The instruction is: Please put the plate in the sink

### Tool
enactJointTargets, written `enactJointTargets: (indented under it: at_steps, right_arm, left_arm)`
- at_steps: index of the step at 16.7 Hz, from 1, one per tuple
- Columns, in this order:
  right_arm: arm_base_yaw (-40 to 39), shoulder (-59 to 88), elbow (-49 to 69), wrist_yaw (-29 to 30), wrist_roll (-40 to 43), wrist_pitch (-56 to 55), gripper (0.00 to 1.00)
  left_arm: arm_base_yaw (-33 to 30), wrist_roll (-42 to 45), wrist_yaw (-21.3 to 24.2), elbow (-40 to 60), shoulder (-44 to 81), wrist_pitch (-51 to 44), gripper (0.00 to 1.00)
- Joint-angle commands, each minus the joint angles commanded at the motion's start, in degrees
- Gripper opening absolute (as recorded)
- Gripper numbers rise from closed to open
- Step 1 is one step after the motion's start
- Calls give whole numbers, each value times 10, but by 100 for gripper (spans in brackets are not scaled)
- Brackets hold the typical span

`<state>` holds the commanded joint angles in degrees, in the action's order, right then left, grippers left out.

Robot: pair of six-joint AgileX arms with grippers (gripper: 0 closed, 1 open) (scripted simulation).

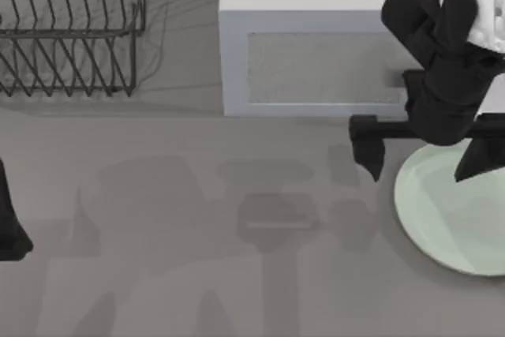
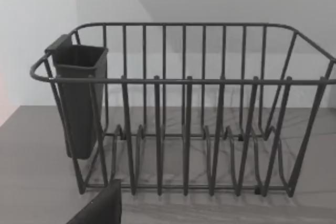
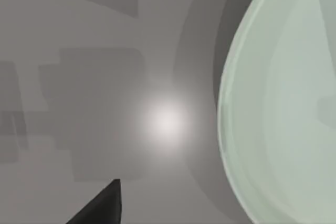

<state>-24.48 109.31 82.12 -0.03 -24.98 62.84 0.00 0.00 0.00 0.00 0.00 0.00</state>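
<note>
Top view, plate: plate [image 1: 454, 215] lies flat on the grey tabletop [image 1: 197, 274] at the table's right edge, partly cut off by the frame, in front of the white-grey microwave [image 1: 316, 61].
Top view, right gripper: right gripper [image 1: 422, 155] hangs over the plate's near-left rim, its two fingers [image 1: 368, 147] spread wide apart, one outside the rim over bare tabletop, the other over the plate's face; nothing is held.
Top view, left arm: left gripper [image 1: 12, 226] sits parked at the table's left edge; whether its fingers are apart or together I cannot tell.
Top view, rack: black wire dish rack [image 1: 67, 25] stands at the upper left, well apart from the plate.
Left wrist view: dish rack [image 2: 184, 114] with a dark cutlery cup [image 2: 79, 98] hung on one end, standing on the tabletop.
Right wrist view: plate's [image 3: 283, 103] raised rim curves close by, one dark fingertip [image 3: 102, 203] off to the side over tabletop.
Handling, judged: stiff, smooth, probably slippery and breakable, fairly light. It lies flush, so the best hold is likely the raised rim, one finger outside and one inside, gripped firmly to stop it tilting or sliding out.
Sink: I cannot place it.
</note>
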Motion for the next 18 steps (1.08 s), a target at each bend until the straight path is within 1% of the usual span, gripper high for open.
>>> enactJointTargets:
  at_steps: [5, 11, 17, 18]
  right_arm:
    - [-17, 28, -66, -9, 12, -77, 100]
    - [-3, 82, -115, -3, 1, -190, 100]
    - [0, 89, -115, 1, -5, -205, 100]
    - [0, 89, -115, 1, -5, -205, 92]
  left_arm:
    - [0, 0, 0, 0, 0, 0, 100]
    - [0, 0, 0, 0, 0, 0, 100]
    - [0, 0, 0, 0, 0, 0, 100]
    - [0, 0, 0, 0, 0, 0, 100]
